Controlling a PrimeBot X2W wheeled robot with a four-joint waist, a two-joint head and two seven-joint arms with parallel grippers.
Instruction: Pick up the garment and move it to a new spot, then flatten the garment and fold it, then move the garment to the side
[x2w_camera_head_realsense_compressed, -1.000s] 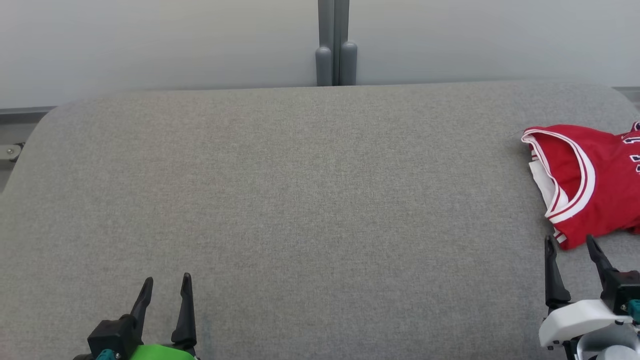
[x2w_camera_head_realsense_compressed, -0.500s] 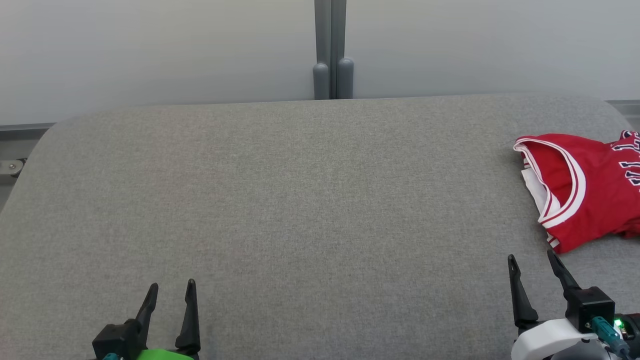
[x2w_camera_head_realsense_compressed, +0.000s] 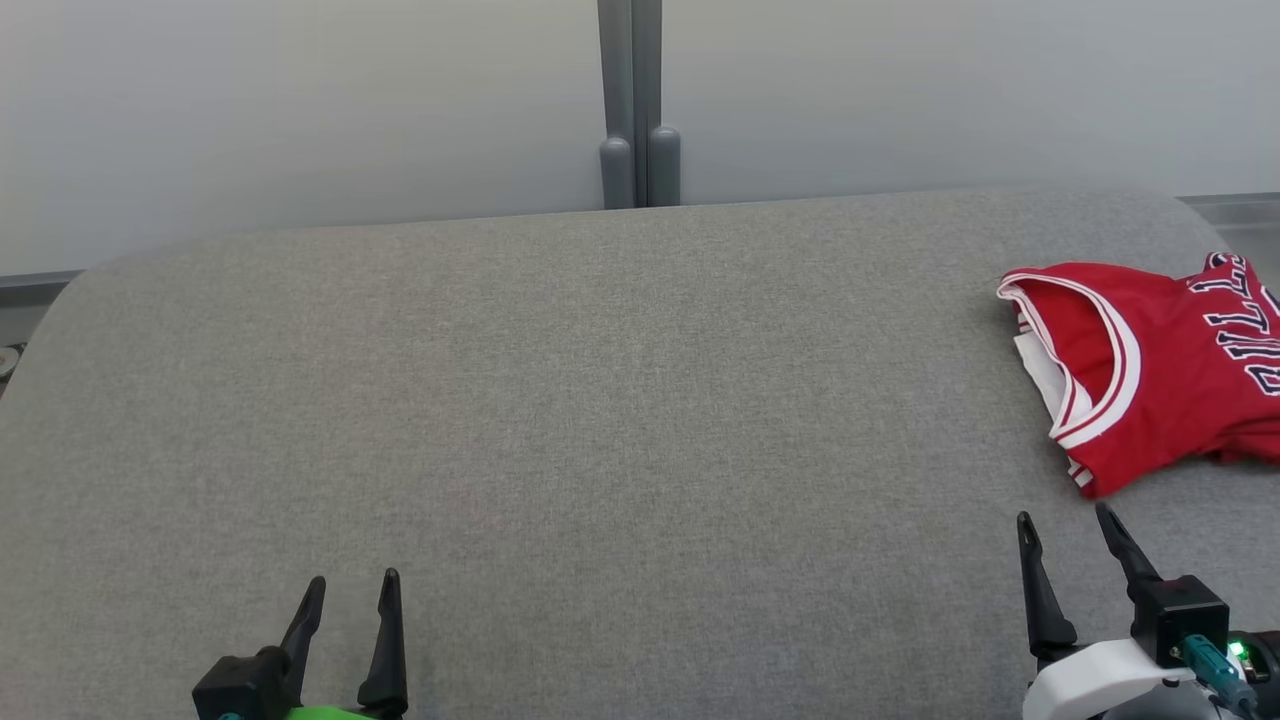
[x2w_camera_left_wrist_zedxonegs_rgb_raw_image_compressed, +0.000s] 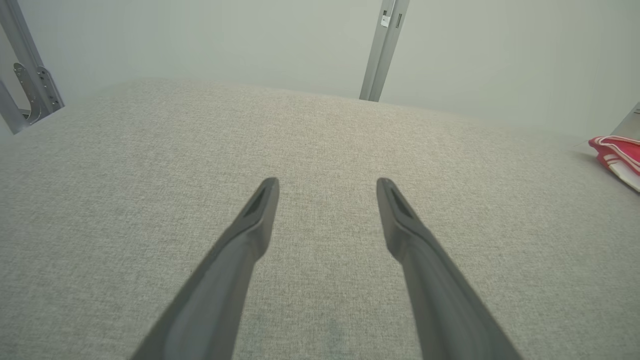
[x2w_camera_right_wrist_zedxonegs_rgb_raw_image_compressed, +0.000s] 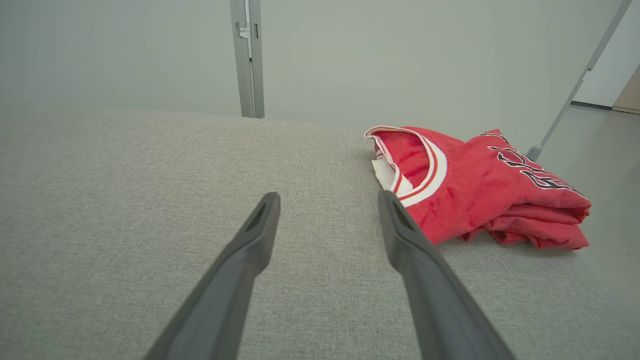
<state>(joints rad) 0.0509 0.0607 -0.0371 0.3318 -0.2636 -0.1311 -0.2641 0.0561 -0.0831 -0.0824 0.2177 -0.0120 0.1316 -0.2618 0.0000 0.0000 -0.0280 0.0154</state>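
The red garment (x2w_camera_head_realsense_compressed: 1150, 380) lies folded in a bundle by the right edge of the grey tabletop (x2w_camera_head_realsense_compressed: 560, 400) (it looks put aside, out of the way); the right tool (x2w_camera_head_realsense_compressed: 1063, 512) sits near it, fingers apart and empty; the left tool (x2w_camera_head_realsense_compressed: 354, 577), by the near edge, is spread wide too, holding nothing, as the job looks done.

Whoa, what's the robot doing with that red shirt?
Nothing is being held right now. The red basketball jersey lies bundled, roughly folded, near the right edge of the gray padded table. The right gripper hovers open just in front of it, not touching. The left gripper is open over bare table far to the left. Whether the robot is starting or finished, I can't tell.
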